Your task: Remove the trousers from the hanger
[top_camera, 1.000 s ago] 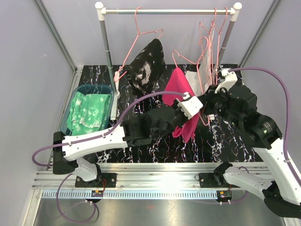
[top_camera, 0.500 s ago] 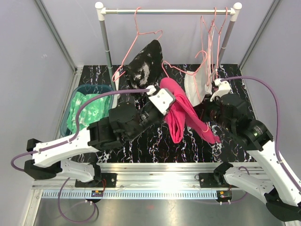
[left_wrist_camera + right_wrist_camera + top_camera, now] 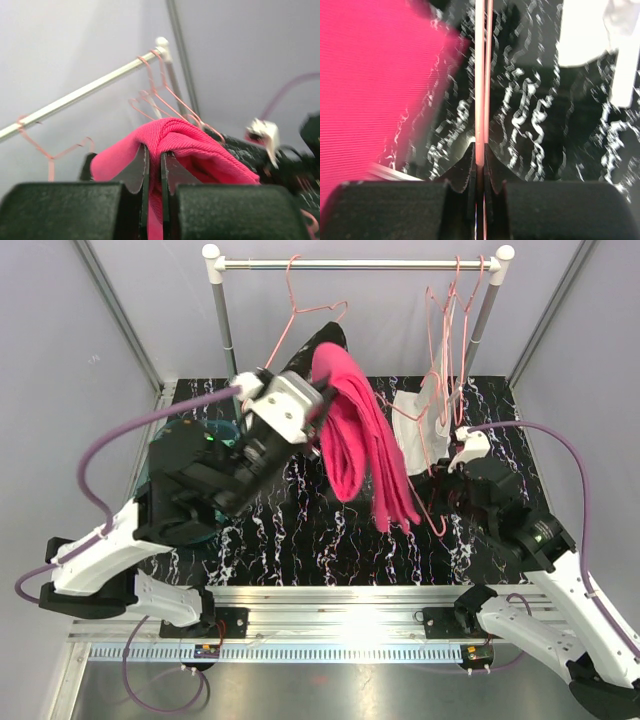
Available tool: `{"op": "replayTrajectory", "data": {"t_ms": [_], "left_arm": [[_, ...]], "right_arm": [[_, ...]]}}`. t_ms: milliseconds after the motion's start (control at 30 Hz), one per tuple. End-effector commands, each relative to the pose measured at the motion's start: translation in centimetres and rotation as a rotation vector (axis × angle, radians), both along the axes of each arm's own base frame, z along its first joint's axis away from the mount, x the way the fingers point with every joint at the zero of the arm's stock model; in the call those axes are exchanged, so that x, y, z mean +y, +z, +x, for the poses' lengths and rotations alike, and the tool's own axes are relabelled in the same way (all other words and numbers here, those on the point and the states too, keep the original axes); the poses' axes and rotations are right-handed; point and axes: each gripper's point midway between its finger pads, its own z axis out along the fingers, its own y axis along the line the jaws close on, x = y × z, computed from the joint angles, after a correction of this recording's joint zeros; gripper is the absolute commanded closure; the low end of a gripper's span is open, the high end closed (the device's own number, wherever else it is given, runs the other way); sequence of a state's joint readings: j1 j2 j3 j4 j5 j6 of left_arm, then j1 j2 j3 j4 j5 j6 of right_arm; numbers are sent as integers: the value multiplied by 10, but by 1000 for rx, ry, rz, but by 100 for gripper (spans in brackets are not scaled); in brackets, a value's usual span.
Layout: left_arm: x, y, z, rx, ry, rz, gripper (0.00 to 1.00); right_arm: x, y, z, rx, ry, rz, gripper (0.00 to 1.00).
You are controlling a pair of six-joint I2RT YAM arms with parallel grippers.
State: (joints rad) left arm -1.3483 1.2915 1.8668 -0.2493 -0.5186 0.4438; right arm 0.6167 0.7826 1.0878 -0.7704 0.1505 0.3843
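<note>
My left gripper (image 3: 316, 406) is raised high over the table's middle, shut on a fold of the magenta pink trousers (image 3: 356, 452). In the left wrist view the cloth (image 3: 200, 145) drapes over both sides of that gripper (image 3: 155, 150). The trousers hang free, their lower end near my right arm. My right gripper (image 3: 438, 486) is low on the right, shut on a thin pink wire hanger (image 3: 480, 75). The black speckled trousers (image 3: 322, 342) hang on another hanger (image 3: 300, 308) behind. My left arm hides most of the mint green trousers.
A rail (image 3: 350, 262) on two posts spans the back, with several empty pink hangers (image 3: 445, 320) at its right end. A teal basket (image 3: 212, 428) sits at the left, mostly behind my left arm. A white object (image 3: 412, 425) lies at the back right.
My left gripper has risen and swung left with the pink trousers, pulling them away from the hanger. My right gripper has drawn slightly nearer and lower with the hanger.
</note>
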Motion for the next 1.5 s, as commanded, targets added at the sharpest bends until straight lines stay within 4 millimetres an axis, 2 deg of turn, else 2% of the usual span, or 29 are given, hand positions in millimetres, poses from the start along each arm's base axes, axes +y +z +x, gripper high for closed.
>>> {"op": "replayTrajectory", "data": {"t_ms": [0, 200, 267, 333, 500, 567, 600, 667, 700, 733, 767, 800, 833, 867, 933, 967, 1000, 1067, 1100, 1200, 1267, 1333, 1400, 1467], "left_arm": [[93, 105, -3, -142, 148, -341, 100], [132, 108, 6, -157, 303, -273, 100], [152, 105, 12, -141, 397, -260, 100], [172, 99, 18, -132, 514, -223, 100], [214, 81, 24, -64, 649, -186, 100], [222, 61, 30, -24, 728, -140, 100], [242, 52, 33, 6, 793, -149, 100], [254, 34, 36, 37, 854, -129, 100], [275, 25, 34, 59, 906, -139, 100], [287, 16, 32, 81, 948, -141, 100], [287, -2, 36, 96, 980, -113, 100], [306, -16, 31, 107, 1041, -112, 100], [319, -16, 26, 116, 1067, -132, 100], [319, -31, 28, 127, 1087, -90, 100], [337, -47, 20, 148, 1148, -74, 100], [341, -54, 19, 153, 1170, -54, 100], [341, -71, 21, 157, 1207, 11, 100], [354, -86, 15, 163, 1244, 26, 100], [353, -103, 19, 163, 1271, 78, 100], [365, -128, 16, 173, 1333, 129, 100], [360, -151, 25, 187, 1342, 185, 100], [363, -179, 35, 215, 1373, 331, 100], [378, -202, 39, 271, 1449, 433, 100], [380, -216, 41, 281, 1454, 447, 100]], "right_arm": [[-15, -9, -1, 11, -43, -59, 100], [-20, -3, -3, -4, -51, -74, 100], [-23, -2, -4, -8, -57, -79, 100], [-24, 1, -5, -17, -58, -77, 100], [-23, 15, -4, -47, -61, -52, 100], [-23, 20, -3, -58, -61, -44, 100], [-22, 27, -2, -74, -60, -33, 100], [-19, 32, 0, -83, -48, -28, 100], [-17, 39, 1, -99, -45, -17, 100], [-16, 41, 1, -100, -40, -17, 100], [-15, 43, 2, -103, -36, -16, 100], [-13, 48, 3, -111, -28, -9, 100], [-12, 50, 2, -115, -22, -2, 100], [-11, 52, 2, -118, -18, 3, 100], [-7, 57, 2, -131, -1, 20, 100], [-7, 60, 1, -138, 0, 30, 100], [-6, 62, 1, -143, 4, 37, 100], [-4, 67, -3, -151, 19, 61, 100], [-2, 68, -4, -155, 31, 68, 100], [-1, 74, -8, -169, 44, 87, 100], [0, 77, -11, -177, 60, 97, 100], [2, 83, -14, -188, 80, 114, 100], [2, 88, -18, -202, 90, 131, 100], [1, 92, -23, -217, 99, 139, 100]]}}
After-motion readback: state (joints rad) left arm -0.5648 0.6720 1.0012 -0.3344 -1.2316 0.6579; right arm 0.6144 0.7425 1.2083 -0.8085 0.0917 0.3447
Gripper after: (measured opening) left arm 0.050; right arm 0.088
